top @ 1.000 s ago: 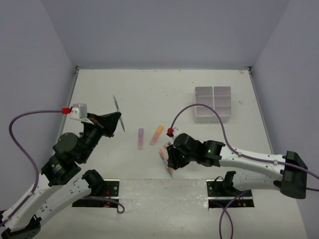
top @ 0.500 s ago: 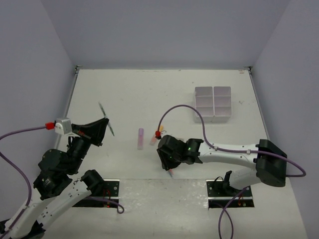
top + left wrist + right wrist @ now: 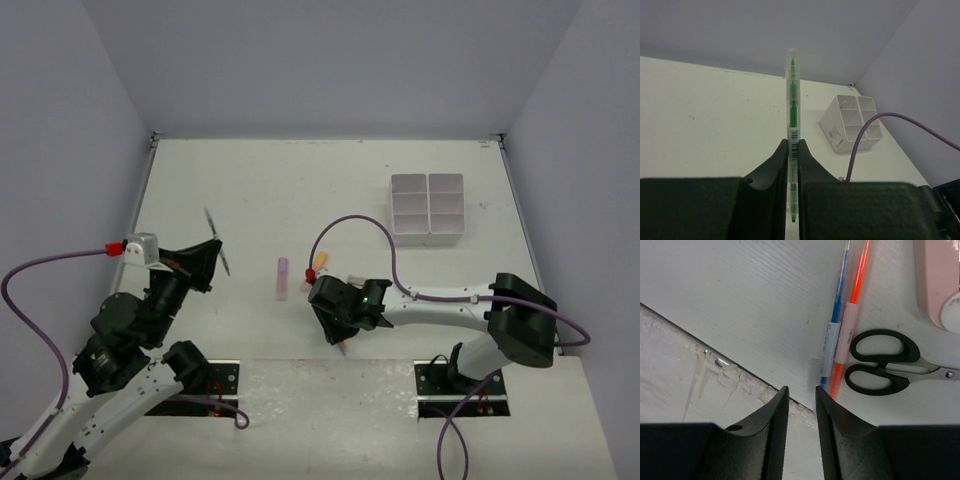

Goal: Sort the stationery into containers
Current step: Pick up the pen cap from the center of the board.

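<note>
Step in hand: judged as two pickups in parallel, one item lifted and awaiting delivery, a second being lined up.
Left gripper: clamped fully on the green pen, gripping the barrel at its barcode label; raised well above the table on the left side.
Green pen attitude: upright between the fingers in the left wrist view, with the long end projecting past the fingertips and the short end visible below them.
Right gripper: parted by a narrow slot only, with nothing in it; set low at the near table edge, holding nothing.
Right gripper contact: fingertips just beside the near ends of the blue pen and the orange pen; touching or not, cannot tell.
Nearby stationery: black-handled scissors just right of the two pens, handles towards them; pale pink item beyond; lilac highlighter lying between the two arms.
Organiser box: far right of the table, well apart from both grippers; compartments apparently unfilled.
Next move, left: carry across to the box, align the pen over one compartment, then release.
Next move, right: shift sideways to centre on one pen; isolate it from its neighbour before closing.
Risk: pens lying side by side and touching, so likely to be pinched together or rolled off the edge.
</note>
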Controlling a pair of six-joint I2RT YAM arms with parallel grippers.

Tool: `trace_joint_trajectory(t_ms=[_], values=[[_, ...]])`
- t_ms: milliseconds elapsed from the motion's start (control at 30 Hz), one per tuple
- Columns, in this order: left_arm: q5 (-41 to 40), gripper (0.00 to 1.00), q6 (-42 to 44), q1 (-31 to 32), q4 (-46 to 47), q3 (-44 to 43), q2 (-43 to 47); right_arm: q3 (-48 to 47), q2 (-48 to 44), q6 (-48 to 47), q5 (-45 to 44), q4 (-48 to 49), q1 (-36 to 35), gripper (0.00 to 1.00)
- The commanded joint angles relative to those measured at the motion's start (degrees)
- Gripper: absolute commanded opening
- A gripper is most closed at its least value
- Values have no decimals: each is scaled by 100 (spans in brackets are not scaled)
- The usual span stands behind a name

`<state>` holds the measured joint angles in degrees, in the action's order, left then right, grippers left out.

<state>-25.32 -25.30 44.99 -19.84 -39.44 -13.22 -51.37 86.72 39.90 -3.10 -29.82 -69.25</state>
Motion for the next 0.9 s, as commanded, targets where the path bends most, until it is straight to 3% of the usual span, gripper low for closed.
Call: trace_joint_trajectory(t_ms=[0,867], values=[[-198,0,75,-34,-196,3,-240,-115,135,71,91,117,-71,30],[221,0,95,-34,-154,48,-408,154,545,138,123,394,-79,28]])
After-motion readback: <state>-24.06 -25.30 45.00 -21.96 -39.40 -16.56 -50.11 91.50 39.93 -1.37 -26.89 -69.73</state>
